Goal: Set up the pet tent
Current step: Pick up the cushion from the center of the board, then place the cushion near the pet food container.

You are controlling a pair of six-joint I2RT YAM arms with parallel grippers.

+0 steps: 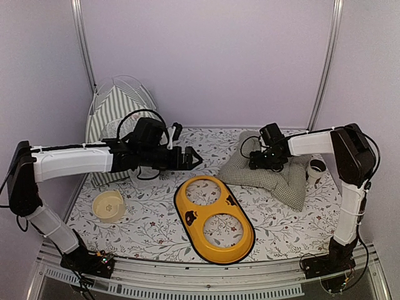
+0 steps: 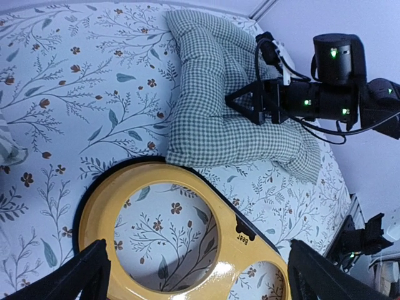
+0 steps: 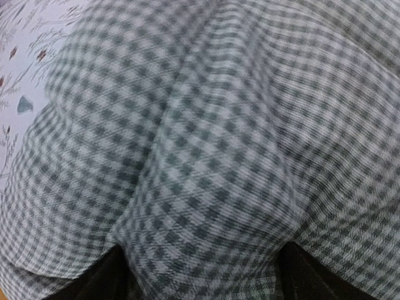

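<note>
Your right gripper (image 1: pixel 265 159) has its jaws wide apart, pressed down astride a fold of the checked cushion (image 1: pixel 281 178) at right-centre of the top view, not clearly pinching it. Your left gripper (image 1: pixel 190 157) is spread fully and empty, hovering mid-frame above the yellow tray (image 1: pixel 211 209). The pet tent (image 1: pixel 115 106) stands upper left against the back wall, touched by neither gripper; it looks mostly popped up, with the cushion likely left to place. Your left arm stretches level across the frame and your right folds in from the right edge, wrist tipped down.
</note>
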